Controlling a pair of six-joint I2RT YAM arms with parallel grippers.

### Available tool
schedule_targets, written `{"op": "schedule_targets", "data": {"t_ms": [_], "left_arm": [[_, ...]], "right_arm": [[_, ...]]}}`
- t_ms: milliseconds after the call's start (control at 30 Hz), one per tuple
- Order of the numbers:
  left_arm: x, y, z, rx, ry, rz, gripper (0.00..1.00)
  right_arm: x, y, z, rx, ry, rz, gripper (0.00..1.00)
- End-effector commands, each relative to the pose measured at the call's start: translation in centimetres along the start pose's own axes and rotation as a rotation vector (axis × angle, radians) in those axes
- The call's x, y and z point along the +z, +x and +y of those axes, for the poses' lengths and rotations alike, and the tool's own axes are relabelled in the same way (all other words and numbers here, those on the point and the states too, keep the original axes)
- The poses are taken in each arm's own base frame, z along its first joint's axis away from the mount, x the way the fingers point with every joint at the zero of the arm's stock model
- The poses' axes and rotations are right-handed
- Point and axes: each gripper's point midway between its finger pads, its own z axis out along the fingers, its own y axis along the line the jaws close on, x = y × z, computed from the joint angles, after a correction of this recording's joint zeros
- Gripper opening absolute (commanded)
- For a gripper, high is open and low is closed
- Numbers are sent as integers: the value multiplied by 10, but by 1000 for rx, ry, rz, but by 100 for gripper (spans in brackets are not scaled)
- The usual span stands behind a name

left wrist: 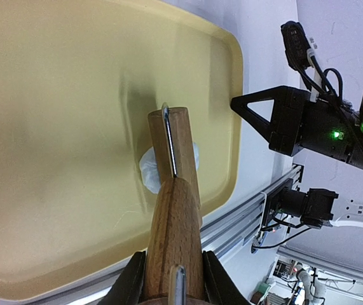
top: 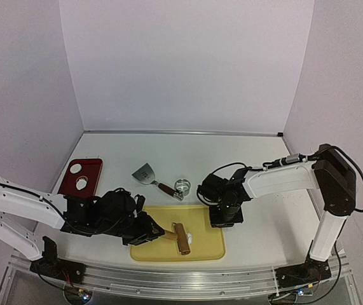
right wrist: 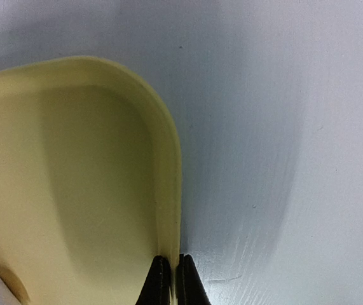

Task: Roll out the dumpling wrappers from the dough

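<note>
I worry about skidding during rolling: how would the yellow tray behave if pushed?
The yellow tray looks thin, smooth plastic on a slick white table, so it would probably slide easily. Likely light for its size, perhaps slightly flexible at the rim, which the right pincer appears to pinch.

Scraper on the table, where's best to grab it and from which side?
Probably its wooden handle, mid-length, from straight above, jaws across it. The scraper lies flat, its blade wide and thin, and the handle's end is close to the ring cutter.
</note>
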Motion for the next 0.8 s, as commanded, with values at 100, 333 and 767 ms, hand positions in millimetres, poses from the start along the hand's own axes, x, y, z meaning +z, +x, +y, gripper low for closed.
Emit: {"op": "schedule_targets", "data": {"t_ms": [100, 333, 767], "left_arm": [[0, 16, 83, -22, -292, 55, 0], [27, 21, 78, 9, -299, 101, 0], [-3, 17, 92, -39, -320, 53, 0]], "right_arm": [[27, 19, -4, -44, 34, 54, 0], [25, 19, -5, -42, 32, 48, 0], [26, 18, -3, -42, 31, 49, 0]]}}
